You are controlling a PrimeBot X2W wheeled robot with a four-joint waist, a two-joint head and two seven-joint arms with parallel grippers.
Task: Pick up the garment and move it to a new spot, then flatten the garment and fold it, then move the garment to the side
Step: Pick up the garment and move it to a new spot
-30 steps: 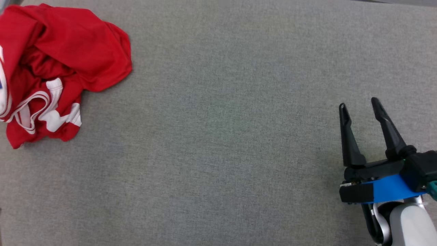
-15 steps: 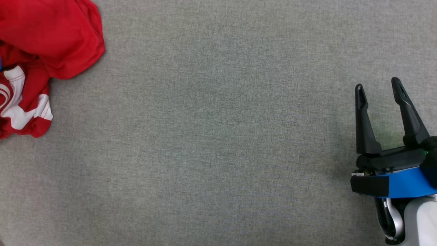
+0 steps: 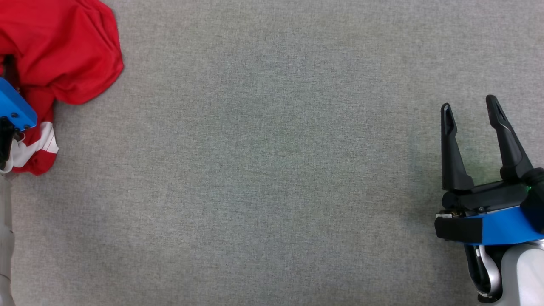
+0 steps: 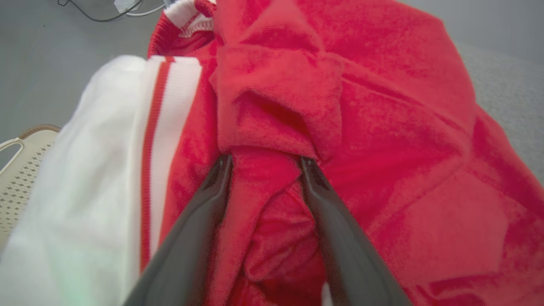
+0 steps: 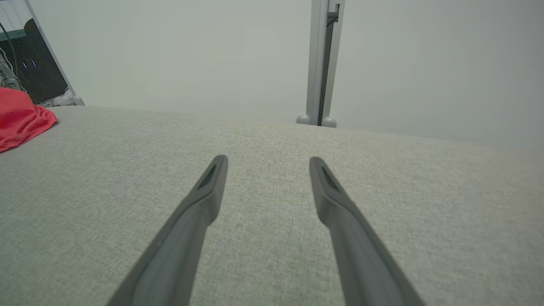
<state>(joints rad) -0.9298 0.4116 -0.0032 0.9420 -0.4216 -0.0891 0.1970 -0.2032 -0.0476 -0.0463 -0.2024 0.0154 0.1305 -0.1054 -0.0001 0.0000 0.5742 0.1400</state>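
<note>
Red garment (image 3: 63, 46) sits bunched up at ten o'clock in the head view, right at the edge of the grey bench (image 3: 272, 170), and part of it runs off the frame. The left gripper (image 4: 263, 163) is down in it. On its wrist camera the two fingers stand fairly wide, straddling a raised ridge of red cloth, tips tucked under a fold at twelve o'clock. Open around the fabric, I'd say, with no firm pinch that I can make out. That ridge looks like a sensible target: a thick bunch gives the fingers something to bite for the lift to a new spot.

Out at four o'clock the right gripper (image 3: 468, 104) hovers well apart from the cloth, fingers spread wide, holding nothing, pointing to twelve. It seems parked there to leave the middle of the bench free as a landing place.

Orientation? Hard to call. It's a crumpled heap, with what shows of it running roughly twelve to six along the left edge. A white band with a red stripe (image 4: 170, 106) lies at nine o'clock of the left fingers, and ribbed trim peeks out at twelve. No sleeve or hem line can be read.
</note>
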